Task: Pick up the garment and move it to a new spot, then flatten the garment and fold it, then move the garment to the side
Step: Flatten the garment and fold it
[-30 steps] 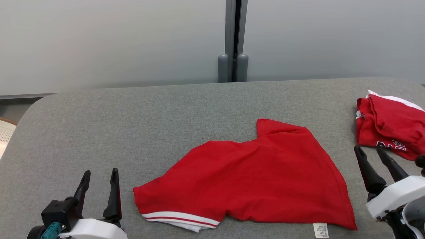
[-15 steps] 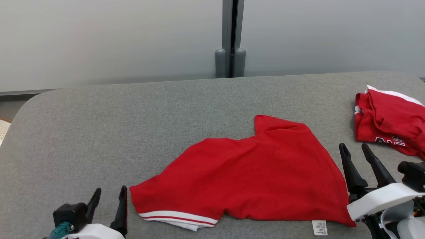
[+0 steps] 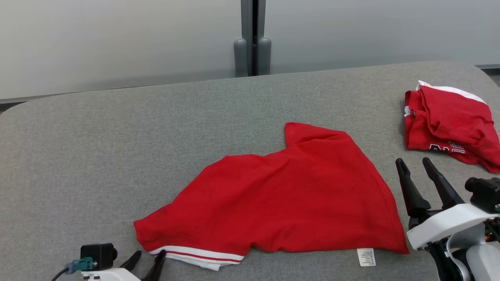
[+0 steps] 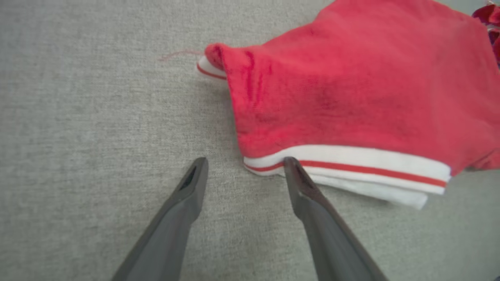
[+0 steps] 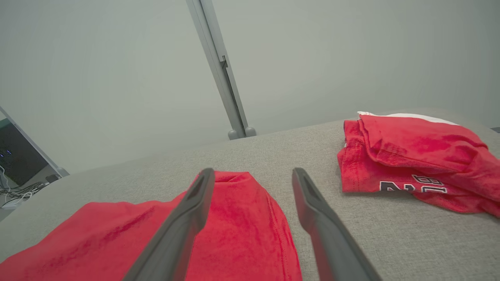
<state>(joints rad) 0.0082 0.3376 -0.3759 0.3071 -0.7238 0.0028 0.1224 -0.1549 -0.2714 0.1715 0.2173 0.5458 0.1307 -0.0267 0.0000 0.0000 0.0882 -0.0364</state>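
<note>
On table [image 3: 117, 136] | garment [image 3: 289, 195] flat, second garment [image 3: 449, 113] bundled | left fingers [image 4: 312, 214], right fingers [image 5: 183, 218]: apart, empty

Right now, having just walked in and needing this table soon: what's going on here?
A two-armed robot is working on a red garment rumpled on the grey table. Its left gripper is open at the garment's white-striped hem, gripping nothing. The right gripper hovers open by the garment's right edge. A second red garment lies bunched at the far right.

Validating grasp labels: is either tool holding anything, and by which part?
Nothing is held. The left tool is open at the striped hem of the red garment, not closed on it; the right tool is open and empty.
</note>
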